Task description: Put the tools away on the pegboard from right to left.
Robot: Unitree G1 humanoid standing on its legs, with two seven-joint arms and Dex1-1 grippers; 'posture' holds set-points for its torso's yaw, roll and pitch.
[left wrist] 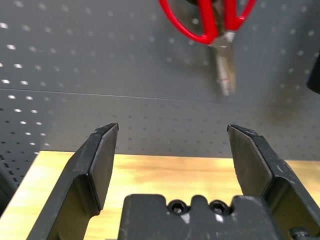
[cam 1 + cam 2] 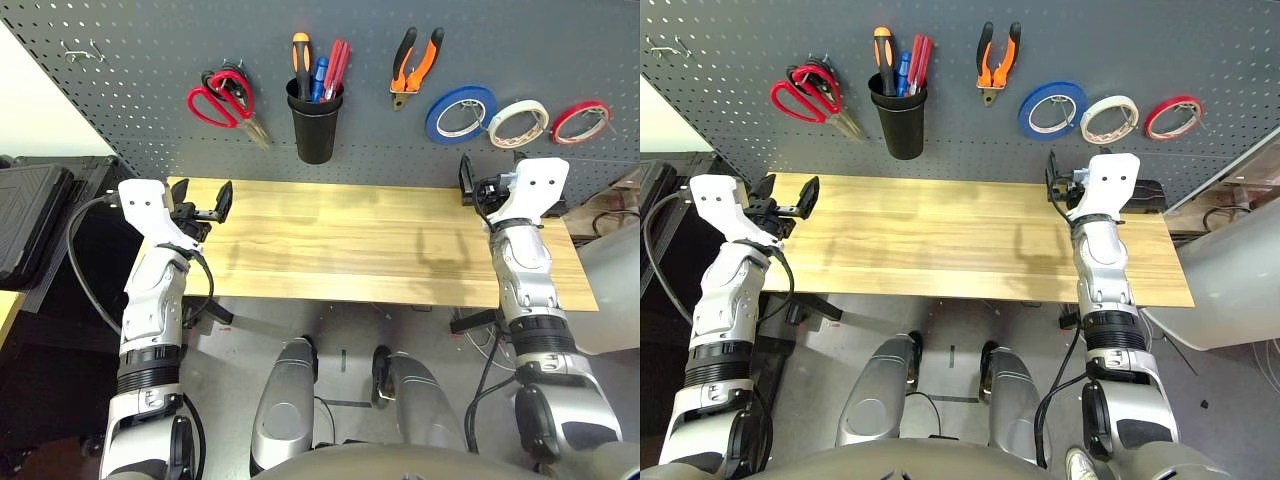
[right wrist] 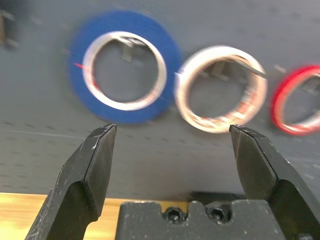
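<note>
All the tools hang on the pegboard (image 2: pixel 150 60). From right to left they are the whitish tape ring (image 2: pixel 518 122), the orange-and-black pliers (image 2: pixel 415 62), the orange-and-black screwdriver (image 2: pixel 301 58) standing in the black cup (image 2: pixel 315 128), and the red-handled scissors (image 2: pixel 218 102). My left gripper (image 2: pixel 210 205) is open and empty over the wooden table's (image 2: pixel 350 240) left end, below the red-handled scissors (image 1: pixel 210 25). At the table's right end my right gripper (image 2: pixel 475 185) is open and empty, facing the whitish tape ring (image 3: pixel 220 90).
A blue tape ring (image 2: pixel 460 113) and a red tape ring (image 2: pixel 581 121) flank the whitish one. Black-handled scissors (image 2: pixel 240 88) hang with the red pair. The cup also holds blue and red tools (image 2: pixel 328 70). A black case (image 2: pixel 30 220) sits off the table's left.
</note>
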